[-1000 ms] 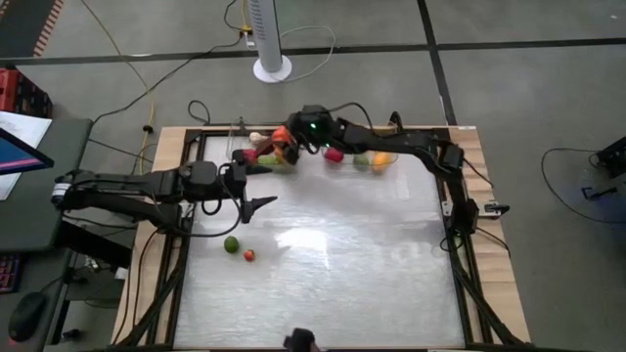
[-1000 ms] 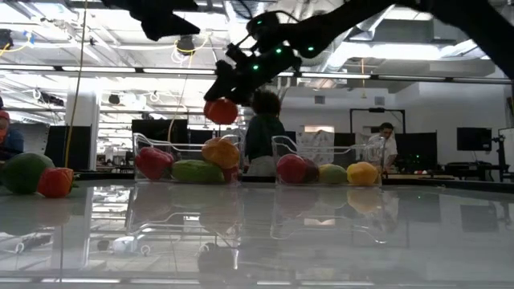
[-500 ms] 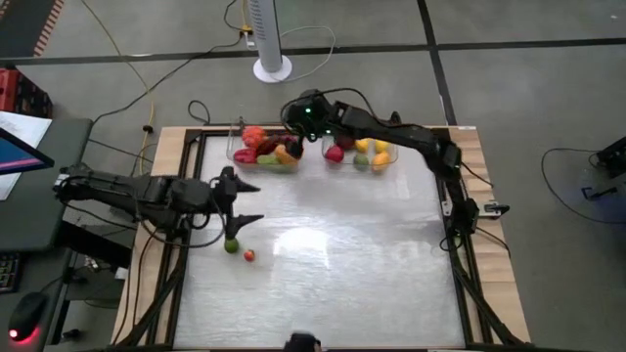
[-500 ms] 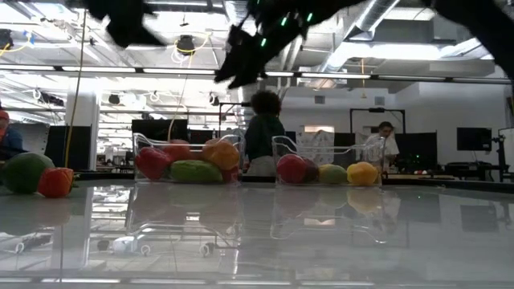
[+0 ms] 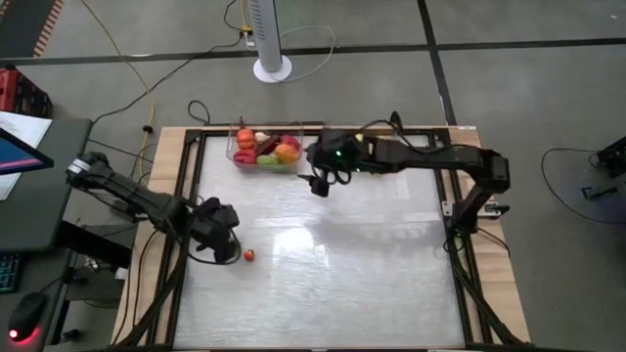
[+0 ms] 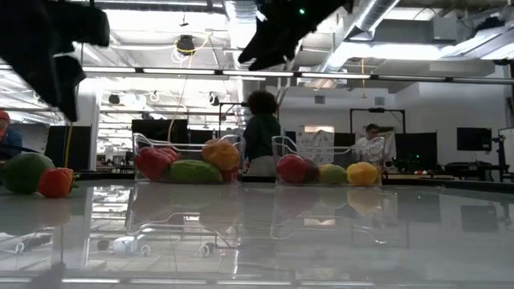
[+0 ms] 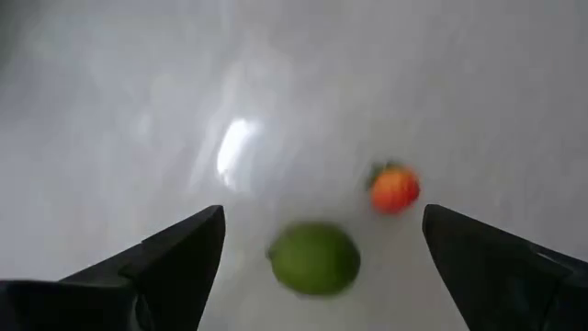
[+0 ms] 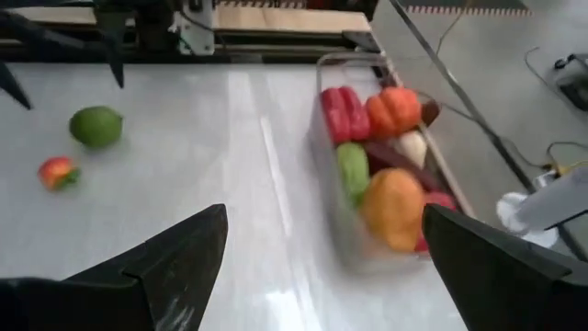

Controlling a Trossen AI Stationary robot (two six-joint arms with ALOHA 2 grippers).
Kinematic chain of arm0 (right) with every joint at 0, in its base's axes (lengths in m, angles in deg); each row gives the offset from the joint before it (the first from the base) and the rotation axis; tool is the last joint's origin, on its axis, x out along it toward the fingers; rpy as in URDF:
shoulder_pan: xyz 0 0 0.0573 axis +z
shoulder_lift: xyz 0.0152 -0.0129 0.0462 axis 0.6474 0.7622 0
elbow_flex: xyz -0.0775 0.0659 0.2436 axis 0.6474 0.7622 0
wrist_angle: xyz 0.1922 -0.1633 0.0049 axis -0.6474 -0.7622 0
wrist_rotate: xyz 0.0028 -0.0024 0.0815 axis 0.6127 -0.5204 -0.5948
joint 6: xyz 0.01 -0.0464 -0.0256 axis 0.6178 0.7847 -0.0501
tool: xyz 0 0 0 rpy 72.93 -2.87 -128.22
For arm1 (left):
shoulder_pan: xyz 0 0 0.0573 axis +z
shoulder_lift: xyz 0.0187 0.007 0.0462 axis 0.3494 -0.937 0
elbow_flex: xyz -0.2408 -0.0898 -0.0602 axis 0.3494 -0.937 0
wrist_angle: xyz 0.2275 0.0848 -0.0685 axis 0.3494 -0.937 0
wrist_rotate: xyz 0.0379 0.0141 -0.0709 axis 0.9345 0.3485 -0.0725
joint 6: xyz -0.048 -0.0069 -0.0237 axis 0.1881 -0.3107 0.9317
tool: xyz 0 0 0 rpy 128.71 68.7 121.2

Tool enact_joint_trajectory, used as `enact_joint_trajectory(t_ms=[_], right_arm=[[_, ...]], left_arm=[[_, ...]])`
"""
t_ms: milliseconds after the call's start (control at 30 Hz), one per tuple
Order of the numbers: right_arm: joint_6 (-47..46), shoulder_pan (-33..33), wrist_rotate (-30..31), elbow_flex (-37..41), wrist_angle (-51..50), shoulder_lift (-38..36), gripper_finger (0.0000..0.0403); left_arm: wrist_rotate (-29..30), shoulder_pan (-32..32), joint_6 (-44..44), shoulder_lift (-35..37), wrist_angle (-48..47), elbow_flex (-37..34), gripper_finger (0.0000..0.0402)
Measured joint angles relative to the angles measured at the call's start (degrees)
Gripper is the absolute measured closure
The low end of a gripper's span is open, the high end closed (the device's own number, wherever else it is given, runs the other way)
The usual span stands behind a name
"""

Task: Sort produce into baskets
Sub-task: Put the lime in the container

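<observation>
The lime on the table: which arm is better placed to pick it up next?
Left. Its open tool hangs directly above the lime; the right tool is empty but far across the table, near the bin.

White table carried two clear baskets, one holding produce beside the other, at its far edge; green lime and small red tomato lay well apart from the baskets.

No text, label, brand, number or sign can be read anywhere.
</observation>
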Motion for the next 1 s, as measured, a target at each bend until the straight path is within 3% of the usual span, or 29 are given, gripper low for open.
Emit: enact_joint_trajectory(t_ms=[133,400,800,1000], right_arm=[[-2.65,1.84,0.53,7.93,5.76,-3.75,0.0013],[-6.13,6.23,4.20,19.04,11.73,-7.39,0.0013],[-7.48,11.51,11.71,22.60,11.91,-11.00,0.0013],[-7.39,11.62,11.83,22.69,12.52,-11.21,0.0013]], left_arm=[[-4.57,-0.94,3.03,-5.00,-0.78,0.00,0.0045],[-4.47,-1.76,1.44,-13.39,-2.61,0.00,0.0045],[-5.13,-1.76,-5.04,-23.11,-1.75,-0.02,0.0048],[-7.05,-1.70,-5.47,-25.38,-1.89,-0.02,0.0090]])
